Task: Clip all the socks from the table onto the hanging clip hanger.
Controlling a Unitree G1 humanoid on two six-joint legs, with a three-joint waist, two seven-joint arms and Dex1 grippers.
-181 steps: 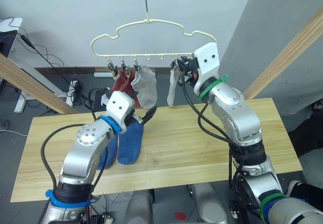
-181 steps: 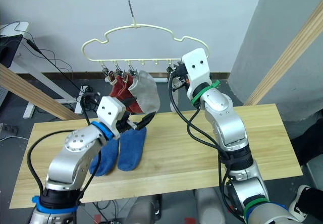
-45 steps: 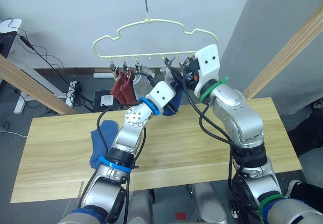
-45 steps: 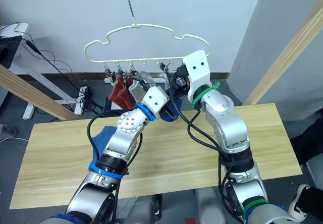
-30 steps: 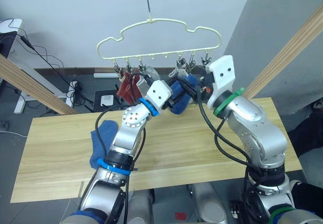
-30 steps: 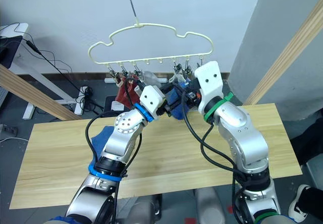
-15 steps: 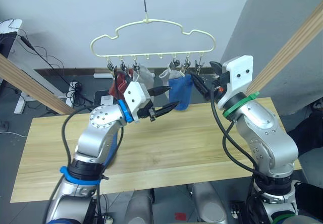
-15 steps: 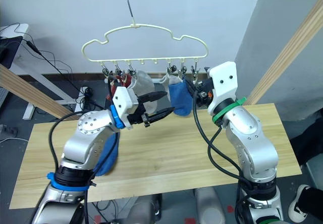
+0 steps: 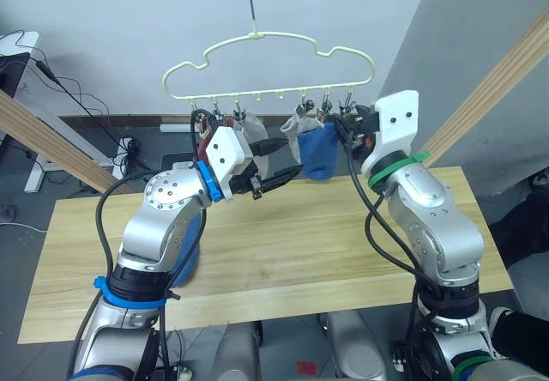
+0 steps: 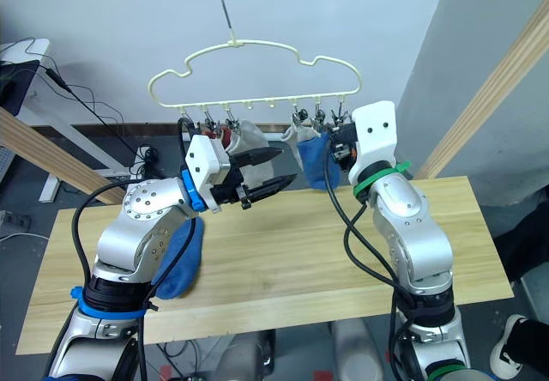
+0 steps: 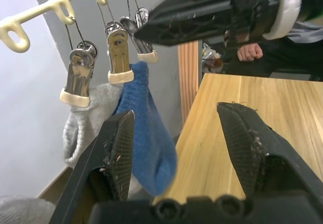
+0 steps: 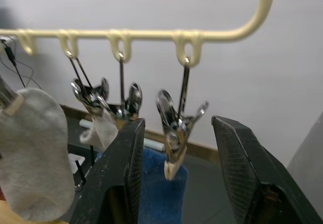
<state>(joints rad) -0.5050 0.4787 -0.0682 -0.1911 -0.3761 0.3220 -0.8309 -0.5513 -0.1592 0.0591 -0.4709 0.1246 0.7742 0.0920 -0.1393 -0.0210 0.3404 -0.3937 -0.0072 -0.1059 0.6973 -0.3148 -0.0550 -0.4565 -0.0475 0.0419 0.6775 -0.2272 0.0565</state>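
A pale yellow cloud-shaped clip hanger [image 9: 269,55] hangs by a metal hook above the far edge of a long light wooden table [image 9: 283,244], with small metal clips along its bottom bar. At the robot's left end of the bar, two rust red socks [image 9: 206,141] hang bunched together, partly hidden behind the left arm, and a light grey sock [image 9: 254,127] hangs just beside them. Toward the right end, a second light grey sock [image 9: 300,127] hangs from a clip, and a blue sock [image 9: 320,151] hangs from the clip next to it, the two touching. The clip at the right end of the bar hangs bare, as the right wrist view shows. A second blue sock [image 10: 177,261] lies on the table near its left end, largely hidden behind the left arm. The left gripper [image 9: 276,162] is raised above the table, its two black fingers spread apart and holding nothing, pointing toward the hanging blue sock from just beside it. The right gripper [image 12: 177,183] is lifted to the right end of the hanger, its fingers also partly open and empty, with the bare end clip hanging between them in its wrist view.
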